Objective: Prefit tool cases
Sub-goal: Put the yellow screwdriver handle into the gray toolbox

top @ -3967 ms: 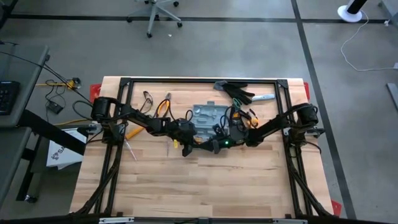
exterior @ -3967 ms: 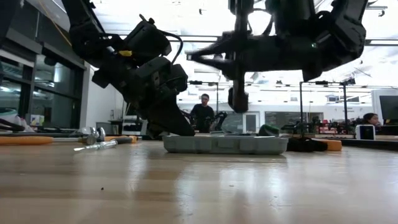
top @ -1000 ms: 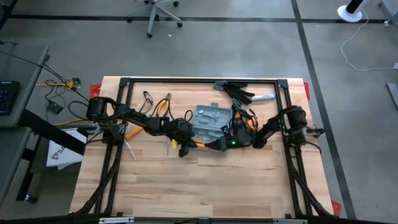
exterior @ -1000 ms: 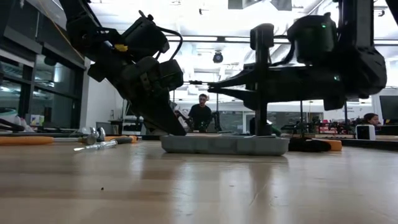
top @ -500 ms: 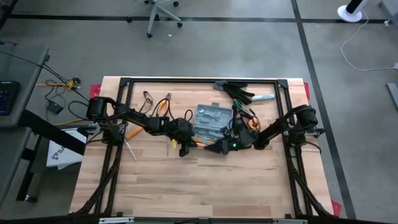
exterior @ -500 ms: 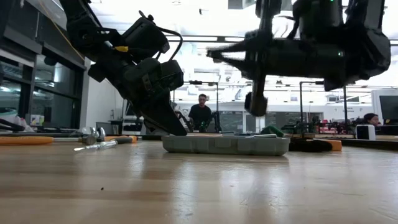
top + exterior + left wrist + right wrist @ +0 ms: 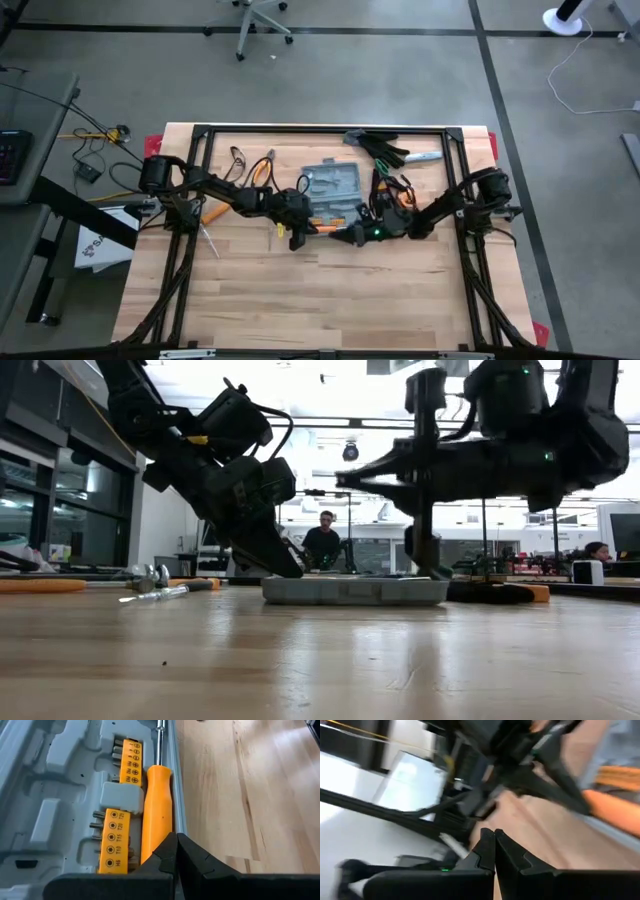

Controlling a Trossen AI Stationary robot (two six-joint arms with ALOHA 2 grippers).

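The grey-blue tool case [image 7: 332,188] lies open and flat on the table, square to its edges. The left wrist view shows its tray [image 7: 60,800] with yellow bit holders [image 7: 114,845] and an orange screwdriver [image 7: 157,810] along the near long edge. My left gripper [image 7: 306,226] is shut at the case's left end. My right gripper [image 7: 336,237] is shut and hovers level above the table, just near of the case's near edge. In the low view it [image 7: 342,478] points toward the table's left, well above the case [image 7: 355,591]. My left gripper comes slanting down from the table's left, along the case's length. Its shut fingertips [image 7: 175,840] rest at the case's left end, on the near rim [image 7: 176,820] beside the orange screwdriver handle. I cannot tell whether they bear on rim or handle. The case stays flat on the table.
Black-and-grey gloves [image 7: 385,148] and a grey tool [image 7: 425,157] lie at the far right. Pliers [image 7: 262,165] and a cable [image 7: 238,157] lie far left, and a screwdriver [image 7: 208,235] lies left. The near half of the table [image 7: 320,300] is bare wood. People [image 7: 325,545] stand in the room behind.
The case has turned about flat on the table, from lying askew to lying square with the table's edges, and has shifted slightly toward the left. My right gripper rose and came down again above the case's near edge, staying shut. My left gripper kept its place.
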